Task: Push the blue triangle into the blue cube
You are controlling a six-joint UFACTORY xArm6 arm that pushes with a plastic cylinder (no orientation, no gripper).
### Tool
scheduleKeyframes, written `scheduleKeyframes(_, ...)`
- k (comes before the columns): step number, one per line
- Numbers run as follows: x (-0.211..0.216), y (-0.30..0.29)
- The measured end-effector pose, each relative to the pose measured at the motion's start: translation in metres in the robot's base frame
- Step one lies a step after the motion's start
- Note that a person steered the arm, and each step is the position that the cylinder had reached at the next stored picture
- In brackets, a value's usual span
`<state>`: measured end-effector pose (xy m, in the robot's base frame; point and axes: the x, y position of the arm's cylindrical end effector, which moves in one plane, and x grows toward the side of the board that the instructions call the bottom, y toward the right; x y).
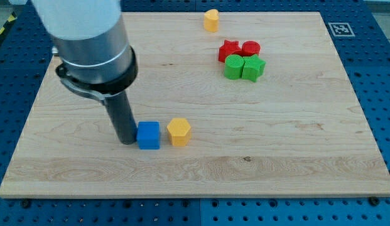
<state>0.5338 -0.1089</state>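
Observation:
The blue cube [149, 135] sits on the wooden board at the lower left of middle. My tip [127, 140] rests on the board right against the cube's left side. No blue triangle shows anywhere in the view; the rod and arm body cover part of the board's left, so it may be hidden there. A yellow hexagon block [179, 132] stands just right of the blue cube, with a small gap.
A yellow block [211, 20] sits near the board's top edge. A red star [229, 50], a red round block [250, 48], a green round block [233, 66] and a green star [252, 68] cluster at the upper right. The board [295, 157] lies on a blue pegboard.

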Motion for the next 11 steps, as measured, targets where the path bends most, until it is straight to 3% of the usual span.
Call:
scheduleKeyframes(2, 0.0, 0.024)
scheduleKeyframes(4, -0.016, -0.051)
scheduleKeyframes(8, -0.024, -0.079)
scheduleKeyframes(11, -0.096, -0.145)
